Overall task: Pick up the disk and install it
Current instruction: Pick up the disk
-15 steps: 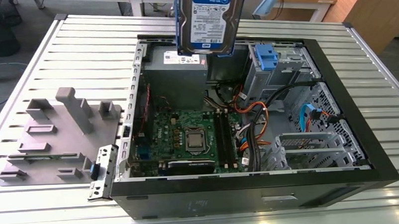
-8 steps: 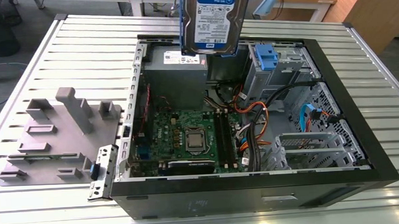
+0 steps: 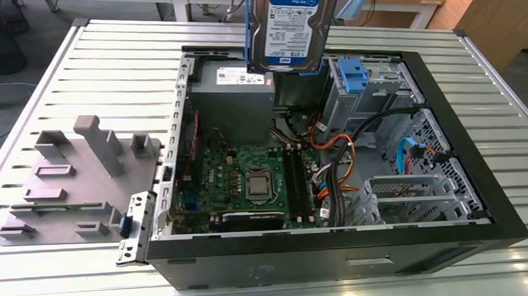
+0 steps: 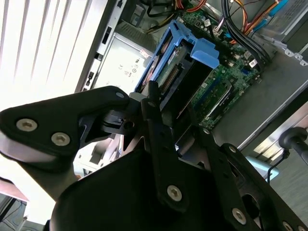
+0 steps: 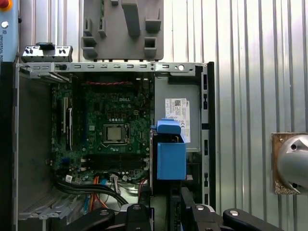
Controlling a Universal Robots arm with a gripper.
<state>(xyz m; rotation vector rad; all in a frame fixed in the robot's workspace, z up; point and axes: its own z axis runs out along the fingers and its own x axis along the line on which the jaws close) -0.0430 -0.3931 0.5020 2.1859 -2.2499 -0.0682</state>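
Transport is the step in hand, I'd judge: your gripper is pinching the disk, which hangs on end above the open case, over the power supply. Seating it will likely call for squaring its smooth blue plastic rails to a perforated sheet-metal bay. The body is flat, silver-grey metal under a glossy label.

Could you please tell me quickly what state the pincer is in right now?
Pincer: closed on the disk, holding it in the air above the open computer case.
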